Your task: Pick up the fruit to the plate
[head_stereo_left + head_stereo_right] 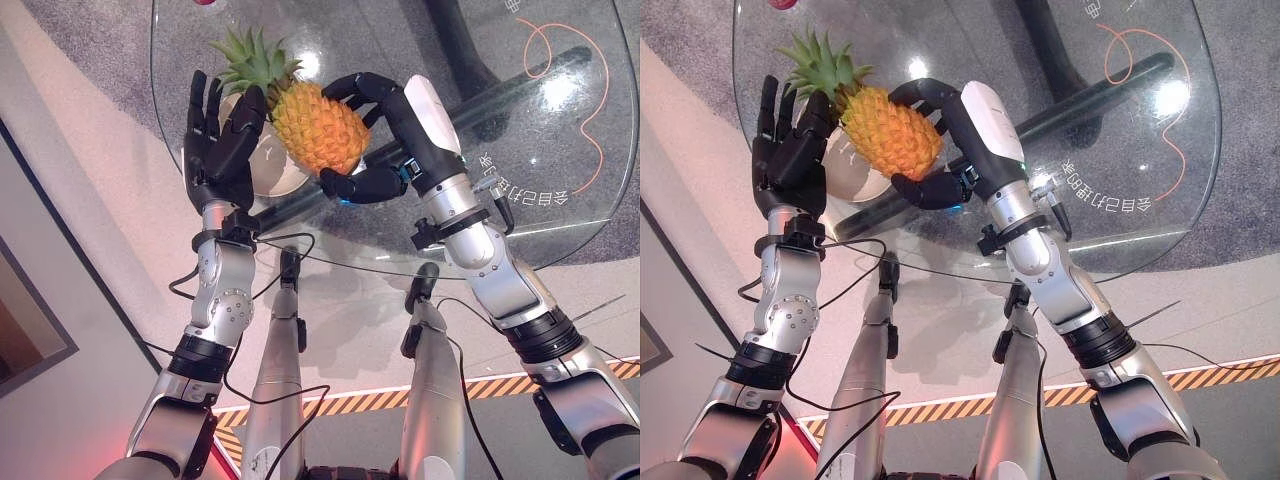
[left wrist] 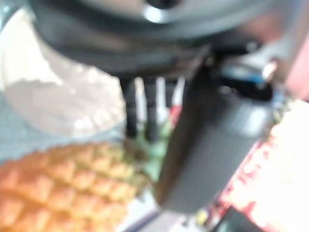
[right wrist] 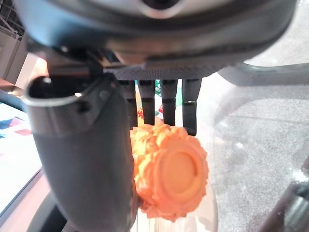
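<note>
An orange pineapple [image 1: 318,128] with a green crown hangs tilted just above a white plate [image 1: 272,168] on the round glass table [image 1: 520,110]. My right hand [image 1: 425,135] is shut on it, fingers curled over its top and the thumb under its base. In the right wrist view the pineapple's round base [image 3: 170,173] sits between that hand's thumb [image 3: 82,159] and fingers. My left hand [image 1: 215,145] stands open and upright beside the crown, its thumb near the fruit. The left wrist view has the pineapple [image 2: 58,188] in front of the plate [image 2: 63,96].
A red object [image 1: 205,2] peeks in at the table's far edge. Dark table legs and an orange looped line [image 1: 570,60] show through the glass. Yellow-black floor tape [image 1: 400,398] runs below the near edge. A wall stands at the left.
</note>
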`<state>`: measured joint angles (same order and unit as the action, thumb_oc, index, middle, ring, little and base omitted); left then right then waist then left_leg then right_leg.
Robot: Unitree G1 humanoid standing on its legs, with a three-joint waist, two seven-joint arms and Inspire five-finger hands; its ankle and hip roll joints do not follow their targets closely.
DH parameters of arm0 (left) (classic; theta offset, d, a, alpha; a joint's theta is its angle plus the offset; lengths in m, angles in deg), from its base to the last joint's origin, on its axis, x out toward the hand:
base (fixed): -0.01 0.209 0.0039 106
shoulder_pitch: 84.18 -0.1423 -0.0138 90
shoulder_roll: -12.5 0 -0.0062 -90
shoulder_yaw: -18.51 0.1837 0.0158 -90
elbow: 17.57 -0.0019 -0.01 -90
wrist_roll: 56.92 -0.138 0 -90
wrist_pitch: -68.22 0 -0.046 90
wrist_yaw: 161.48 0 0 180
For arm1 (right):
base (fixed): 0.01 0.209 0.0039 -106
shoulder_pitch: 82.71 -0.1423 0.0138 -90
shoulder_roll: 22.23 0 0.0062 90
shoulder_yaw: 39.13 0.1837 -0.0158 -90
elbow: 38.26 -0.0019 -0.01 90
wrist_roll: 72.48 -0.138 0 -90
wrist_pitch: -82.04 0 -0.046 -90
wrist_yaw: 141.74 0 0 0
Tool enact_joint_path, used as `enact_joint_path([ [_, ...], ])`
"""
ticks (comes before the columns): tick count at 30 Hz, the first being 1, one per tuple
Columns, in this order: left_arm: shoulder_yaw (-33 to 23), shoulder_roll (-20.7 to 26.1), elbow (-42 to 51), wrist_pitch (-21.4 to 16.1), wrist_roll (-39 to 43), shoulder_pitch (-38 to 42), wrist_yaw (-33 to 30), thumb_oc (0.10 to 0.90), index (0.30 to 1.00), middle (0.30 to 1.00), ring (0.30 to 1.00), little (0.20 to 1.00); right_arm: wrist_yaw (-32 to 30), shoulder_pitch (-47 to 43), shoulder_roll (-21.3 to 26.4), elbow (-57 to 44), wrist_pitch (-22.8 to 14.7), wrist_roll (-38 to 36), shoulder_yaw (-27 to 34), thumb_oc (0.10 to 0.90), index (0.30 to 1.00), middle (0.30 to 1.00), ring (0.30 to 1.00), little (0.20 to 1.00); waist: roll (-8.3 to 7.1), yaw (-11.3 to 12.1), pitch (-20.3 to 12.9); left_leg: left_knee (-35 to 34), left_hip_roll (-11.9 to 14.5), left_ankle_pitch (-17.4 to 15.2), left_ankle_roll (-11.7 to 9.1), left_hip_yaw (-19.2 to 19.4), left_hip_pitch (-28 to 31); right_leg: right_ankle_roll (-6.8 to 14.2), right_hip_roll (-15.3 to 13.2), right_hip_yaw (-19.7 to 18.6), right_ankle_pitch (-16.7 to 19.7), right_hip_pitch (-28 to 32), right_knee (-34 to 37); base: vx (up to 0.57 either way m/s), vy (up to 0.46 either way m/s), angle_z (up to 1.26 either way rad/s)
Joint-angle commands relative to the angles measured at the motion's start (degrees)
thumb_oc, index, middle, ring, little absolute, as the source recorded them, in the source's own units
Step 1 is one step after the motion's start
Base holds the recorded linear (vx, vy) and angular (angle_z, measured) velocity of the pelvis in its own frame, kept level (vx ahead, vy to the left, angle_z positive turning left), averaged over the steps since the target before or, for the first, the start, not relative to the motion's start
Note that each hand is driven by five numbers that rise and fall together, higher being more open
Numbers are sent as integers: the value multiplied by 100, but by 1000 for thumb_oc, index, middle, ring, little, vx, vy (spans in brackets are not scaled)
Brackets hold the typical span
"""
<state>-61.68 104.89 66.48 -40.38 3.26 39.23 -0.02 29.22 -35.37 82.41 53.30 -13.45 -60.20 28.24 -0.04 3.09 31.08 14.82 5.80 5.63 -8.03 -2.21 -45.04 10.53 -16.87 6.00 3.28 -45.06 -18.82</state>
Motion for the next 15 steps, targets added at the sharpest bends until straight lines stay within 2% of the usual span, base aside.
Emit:
enact_joint_path([
  [1,230,-58,935,6,-57,705,867,800,900,900,900,900,282,-812,-285,-1668,-990,-242,-416,100,300,300,300,200,196,-20,-128,-6,-25,-68,405,22,211,-188,-17,206,276,324,382,0,0,0],
  [6,324,-25,936,144,332,726,1219,800,900,900,900,900,338,-807,-258,-1705,-992,-327,-455,100,300,300,300,200,208,-37,-128,-8,-21,-67,407,32,226,-182,-23,195,286,328,379,0,0,0],
  [15,408,-27,899,173,602,766,1357,800,900,900,900,900,428,-802,-300,-1723,-996,-388,-506,100,300,300,300,200,215,-57,-128,-13,-18,-67,409,32,231,-178,-29,181,292,322,383,0,0,0],
])
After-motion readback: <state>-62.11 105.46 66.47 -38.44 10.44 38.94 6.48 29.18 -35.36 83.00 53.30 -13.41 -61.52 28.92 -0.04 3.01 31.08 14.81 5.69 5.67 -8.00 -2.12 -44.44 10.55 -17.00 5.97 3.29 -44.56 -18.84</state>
